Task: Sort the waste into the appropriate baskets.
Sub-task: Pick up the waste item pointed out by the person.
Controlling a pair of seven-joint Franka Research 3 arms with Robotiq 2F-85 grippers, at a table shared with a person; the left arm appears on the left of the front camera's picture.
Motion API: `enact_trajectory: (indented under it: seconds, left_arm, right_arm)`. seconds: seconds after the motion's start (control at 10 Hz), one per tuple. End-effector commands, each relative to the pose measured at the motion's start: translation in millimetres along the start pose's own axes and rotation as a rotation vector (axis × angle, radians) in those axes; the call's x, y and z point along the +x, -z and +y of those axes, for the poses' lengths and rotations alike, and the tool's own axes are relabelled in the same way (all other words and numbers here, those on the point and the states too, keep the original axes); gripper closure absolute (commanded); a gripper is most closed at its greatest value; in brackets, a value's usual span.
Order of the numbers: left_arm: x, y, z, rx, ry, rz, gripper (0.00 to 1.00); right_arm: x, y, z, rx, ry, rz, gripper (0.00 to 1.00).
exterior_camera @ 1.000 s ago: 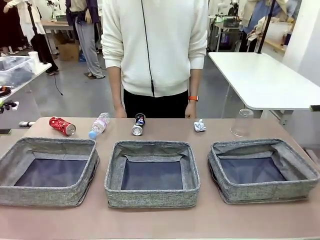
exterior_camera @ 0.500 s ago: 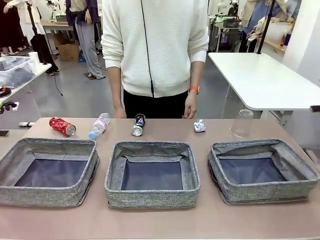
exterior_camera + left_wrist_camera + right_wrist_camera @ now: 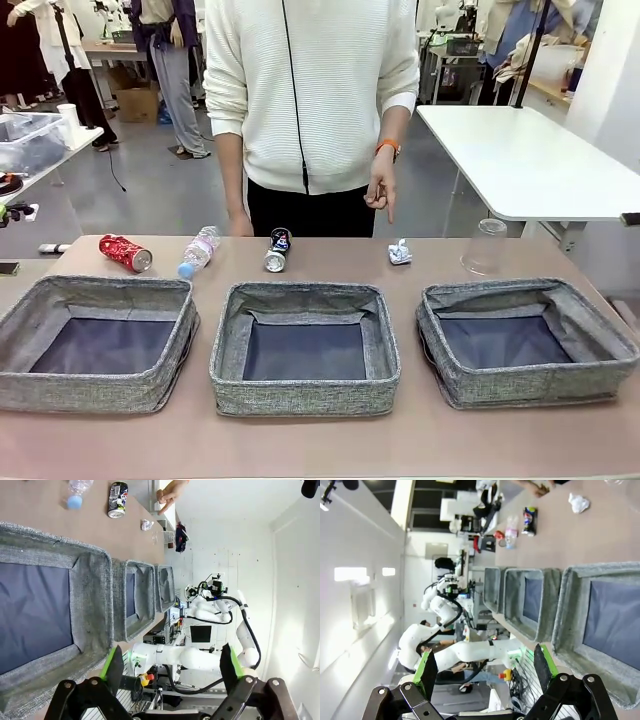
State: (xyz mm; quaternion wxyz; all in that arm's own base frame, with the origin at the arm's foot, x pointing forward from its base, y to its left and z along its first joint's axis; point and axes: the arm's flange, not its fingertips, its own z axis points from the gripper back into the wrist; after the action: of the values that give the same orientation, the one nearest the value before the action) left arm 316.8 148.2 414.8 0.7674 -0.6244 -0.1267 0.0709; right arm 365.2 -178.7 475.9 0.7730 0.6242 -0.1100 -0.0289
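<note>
Along the table's far side lie a dented red can (image 3: pixel 125 252), a small blue-capped bottle (image 3: pixel 198 251), a dark can (image 3: pixel 277 249), a crumpled white paper ball (image 3: pixel 399 251) and an upturned clear cup (image 3: pixel 486 246). Three grey baskets stand in a row nearer me: left (image 3: pixel 90 392), middle (image 3: pixel 300 395), right (image 3: pixel 530 385). My left gripper (image 3: pixel 171 665) is open, off the near side of a basket (image 3: pixel 92 605); the bottle (image 3: pixel 76 492) and dark can (image 3: pixel 118 492) lie far beyond. My right gripper (image 3: pixel 485 667) is open beside a basket (image 3: pixel 575 605), far from the paper ball (image 3: pixel 579 502).
A person in a white top stands at the far edge; one hand (image 3: pixel 381 195) hangs above the table with a finger pointing down near the paper ball. A white table (image 3: pixel 520 160) stands behind at the right. Bare tabletop runs in front of the baskets.
The person's hand has lifted from the table's far edge and now points a finger downward. The waste, the baskets and both grippers have not moved.
</note>
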Motion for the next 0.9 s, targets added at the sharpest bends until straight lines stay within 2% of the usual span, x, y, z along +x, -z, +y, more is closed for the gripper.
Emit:
enact_trajectory:
  seconds: [0.0,0.5,0.8]
  left_arm:
    - [0,-2,0,-0.011,0.023,0.005,0.0]
    - [0,-2,0,-0.011,0.023,0.005,0.0]
    - [0,-2,0,-0.011,0.023,0.005,0.0]
  right_arm:
    - [0,-2,1,-0.002,-0.03,0.013,0.0]
    - [0,0,0,0.0,-0.002,0.001,0.0]
    - [18,149,20,-0.295,-0.294,0.029,0.0]
